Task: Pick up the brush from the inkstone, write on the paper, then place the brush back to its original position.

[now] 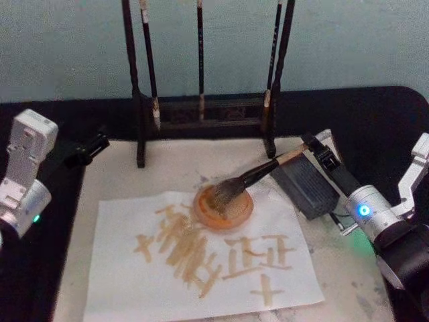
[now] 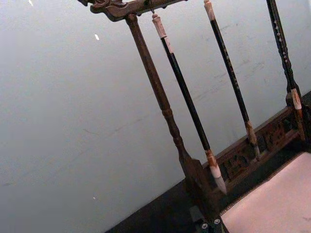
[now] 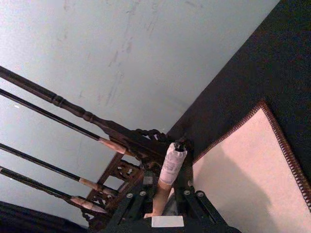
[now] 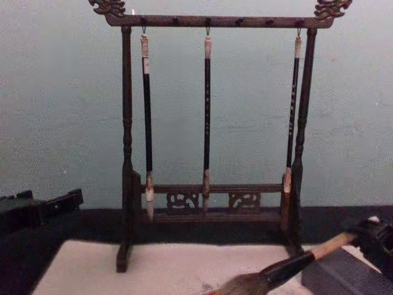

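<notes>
flat off-white paper [image 1: 127,292]; right gripper [image 1: 315,149] clamps tan-handled brush [image 1: 258,174], bristles bushy.

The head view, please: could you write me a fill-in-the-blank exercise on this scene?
1. The ____ of the large tan-handled calligraphy brush rest in the round orange dish.
2. The right pincer is shut on that brush's ____, while the left pincer is parked off to the left.
3. ____ slim dark brushes hang from the wooden rack.
4. The dark grey rectangular inkstone lies on the dish's ____ side.
Missing words: bristles; handle; three; right.
</notes>
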`<action>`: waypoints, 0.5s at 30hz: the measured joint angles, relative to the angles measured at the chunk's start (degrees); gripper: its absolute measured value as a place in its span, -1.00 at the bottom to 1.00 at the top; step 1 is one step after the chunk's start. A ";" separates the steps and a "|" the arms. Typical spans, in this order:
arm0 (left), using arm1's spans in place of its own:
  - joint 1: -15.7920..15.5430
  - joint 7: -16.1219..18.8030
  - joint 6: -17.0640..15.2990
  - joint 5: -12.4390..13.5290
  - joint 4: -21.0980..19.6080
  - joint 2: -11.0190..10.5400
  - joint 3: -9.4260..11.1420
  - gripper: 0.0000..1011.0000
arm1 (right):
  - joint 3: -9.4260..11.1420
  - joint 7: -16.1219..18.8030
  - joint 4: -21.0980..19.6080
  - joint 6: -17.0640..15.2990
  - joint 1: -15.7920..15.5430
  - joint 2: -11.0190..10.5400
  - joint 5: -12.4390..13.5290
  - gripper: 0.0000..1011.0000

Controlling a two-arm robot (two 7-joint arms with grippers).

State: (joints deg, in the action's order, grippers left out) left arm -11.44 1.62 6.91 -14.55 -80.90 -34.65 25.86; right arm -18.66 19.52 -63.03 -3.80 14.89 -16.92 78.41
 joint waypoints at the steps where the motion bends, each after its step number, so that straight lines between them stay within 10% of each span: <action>1: 0.00 0.00 0.00 0.00 0.00 0.00 0.00 0.98 | 0.00 0.00 0.00 0.01 0.00 0.00 0.00 -0.47; 15: 0.00 0.00 0.00 0.00 0.00 0.00 0.00 0.98 | 0.00 0.05 -0.06 0.01 -0.01 0.00 0.01 -0.60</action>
State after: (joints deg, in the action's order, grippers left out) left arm -11.43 1.62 6.91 -14.55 -80.90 -34.64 25.86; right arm -18.65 19.57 -63.09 -3.79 14.88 -16.92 78.42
